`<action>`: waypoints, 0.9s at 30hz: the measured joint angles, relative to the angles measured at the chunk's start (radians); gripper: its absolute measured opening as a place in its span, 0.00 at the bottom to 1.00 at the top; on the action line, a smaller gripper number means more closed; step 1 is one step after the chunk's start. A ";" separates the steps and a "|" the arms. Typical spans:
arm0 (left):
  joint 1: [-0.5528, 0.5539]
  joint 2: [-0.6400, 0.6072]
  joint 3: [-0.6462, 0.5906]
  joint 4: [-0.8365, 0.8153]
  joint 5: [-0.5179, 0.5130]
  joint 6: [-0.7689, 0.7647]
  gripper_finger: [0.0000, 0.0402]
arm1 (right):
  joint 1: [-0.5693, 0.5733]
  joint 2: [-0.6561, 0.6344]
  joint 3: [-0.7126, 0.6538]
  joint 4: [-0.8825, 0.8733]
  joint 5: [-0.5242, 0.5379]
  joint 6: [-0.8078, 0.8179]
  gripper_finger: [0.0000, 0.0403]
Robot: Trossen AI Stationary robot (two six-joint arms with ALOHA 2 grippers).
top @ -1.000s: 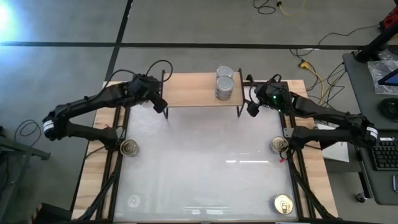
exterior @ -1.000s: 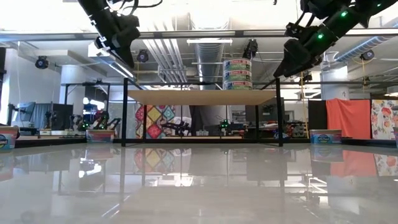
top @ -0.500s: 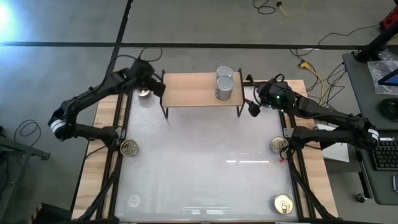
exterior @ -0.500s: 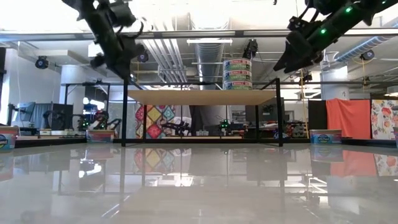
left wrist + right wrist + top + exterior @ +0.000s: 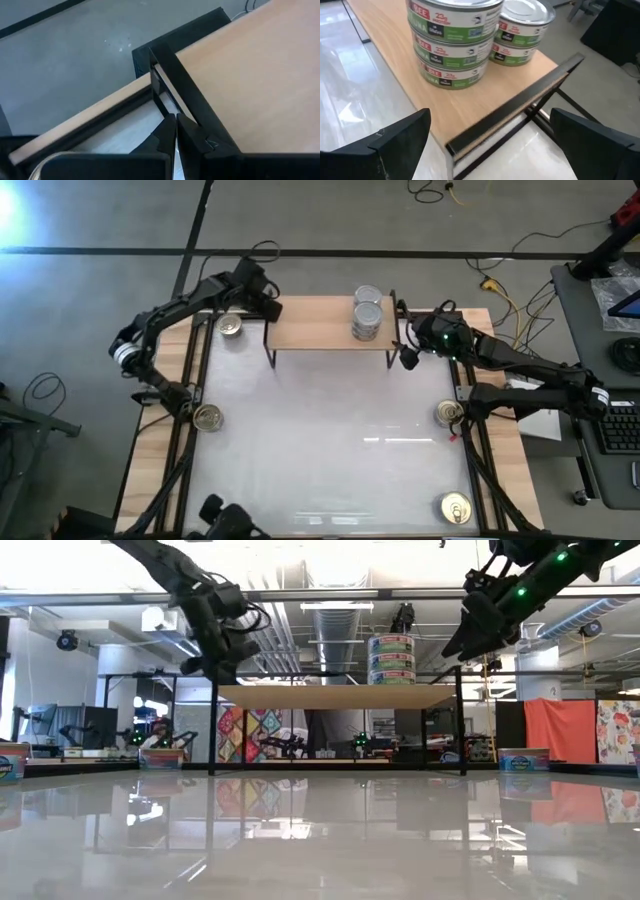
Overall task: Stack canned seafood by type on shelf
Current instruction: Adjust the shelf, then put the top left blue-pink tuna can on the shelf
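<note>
The shelf (image 5: pixel 320 323), a light wooden board on thin black legs, stands at the table's far side. Two stacks of green-labelled tins (image 5: pixel 367 315) stand on its right part, one of three (image 5: pixel 452 45) and one of two (image 5: pixel 520 35). My left gripper (image 5: pixel 270 308) is shut at the shelf's left far corner. My right gripper (image 5: pixel 405 357) is open just off the shelf's right end. Its fingers stand wide on either side of the near right corner (image 5: pixel 520 107) without touching it. A gold-lidded tin (image 5: pixel 231 326) sits on the table left of the shelf. My left gripper's shut fingertips (image 5: pixel 172 125) lie against the black frame rail (image 5: pixel 172 80) along the shelf's left end, near its far corner. They come from the table's left, slanting down. The shelf stands on its legs on the table.
More tins stand on the table: one by the left edge (image 5: pixel 208 417), one by the right edge (image 5: pixel 447 413) and one at the near right corner (image 5: pixel 456 508). A dark object (image 5: pixel 228 518) shows at the near edge. The white middle (image 5: pixel 330 430) holds nothing.
My left gripper has moved from the shelf's near left leg toward the far edge, then right to the shelf's far left corner. The shelf with its tin stacks has slid a little toward the table's right. The gold tin left of the shelf now shows.
</note>
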 joint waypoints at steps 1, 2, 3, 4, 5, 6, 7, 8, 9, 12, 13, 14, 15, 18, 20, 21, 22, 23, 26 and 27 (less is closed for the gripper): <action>0.000 0.018 0.013 0.001 0.003 0.004 0.00 | 0.000 -0.001 0.000 -0.007 0.000 0.001 0.99; 0.000 0.033 0.025 0.001 0.004 0.006 0.00 | 0.000 -0.002 0.000 -0.016 0.000 0.001 0.99; 0.000 0.047 0.034 -0.001 0.004 0.007 0.00 | 0.000 -0.004 0.000 -0.023 0.000 0.001 0.99; 0.000 0.056 0.042 -0.004 0.004 0.010 0.00 | 0.000 -0.006 0.000 -0.028 0.000 0.002 0.99; 0.000 0.062 0.046 -0.007 0.005 0.013 0.00 | 0.000 -0.006 0.000 -0.034 0.000 0.002 0.99; 0.000 0.064 0.047 -0.012 0.005 0.017 0.00 | 0.000 -0.007 0.000 -0.041 0.000 0.002 0.99; -0.001 0.064 0.046 -0.017 0.005 0.022 0.00 | 0.000 -0.008 0.000 -0.048 0.000 0.008 0.99; -0.001 0.059 0.041 -0.017 0.007 0.024 0.00 | 0.000 -0.008 0.000 -0.053 0.001 0.014 0.99; -0.001 0.049 0.033 -0.020 0.007 0.024 0.00 | 0.000 -0.008 0.000 -0.057 0.003 0.019 0.99; -0.001 -0.002 0.006 -0.026 0.007 0.025 0.00 | 0.000 -0.008 0.000 -0.073 0.012 0.023 0.99; -0.001 -0.022 -0.003 -0.027 0.007 0.025 0.00 | 0.000 -0.010 0.000 -0.072 0.025 0.024 0.99; -0.001 -0.043 -0.012 -0.030 0.006 0.026 0.00 | 0.000 -0.013 0.000 -0.072 0.046 0.025 0.99; -0.002 -0.067 -0.022 -0.031 0.006 0.028 0.00 | 0.000 -0.017 0.000 -0.070 0.073 0.031 0.99; -0.006 -0.152 -0.062 -0.019 0.004 0.033 0.00 | -0.001 -0.038 0.000 -0.063 0.123 0.058 0.99; -0.008 -0.210 -0.097 -0.017 0.004 0.032 0.00 | -0.001 -0.050 0.006 -0.057 0.124 0.104 0.99; -0.008 -0.238 -0.120 -0.016 0.004 0.026 0.00 | -0.001 -0.055 0.010 -0.055 0.124 0.134 0.99; -0.008 -0.265 -0.144 -0.014 0.002 0.019 0.00 | -0.001 -0.058 0.011 -0.056 0.123 0.166 0.99; -0.008 -0.293 -0.170 -0.014 0.000 0.011 0.00 | 0.000 -0.059 0.011 -0.059 0.120 0.196 0.99; -0.008 -0.362 -0.245 -0.004 -0.021 -0.003 0.00 | 0.000 -0.047 0.011 -0.060 0.082 0.265 0.99; -0.008 -0.379 -0.267 -0.004 -0.030 -0.010 0.00 | 0.000 -0.038 0.010 -0.060 0.063 0.289 0.99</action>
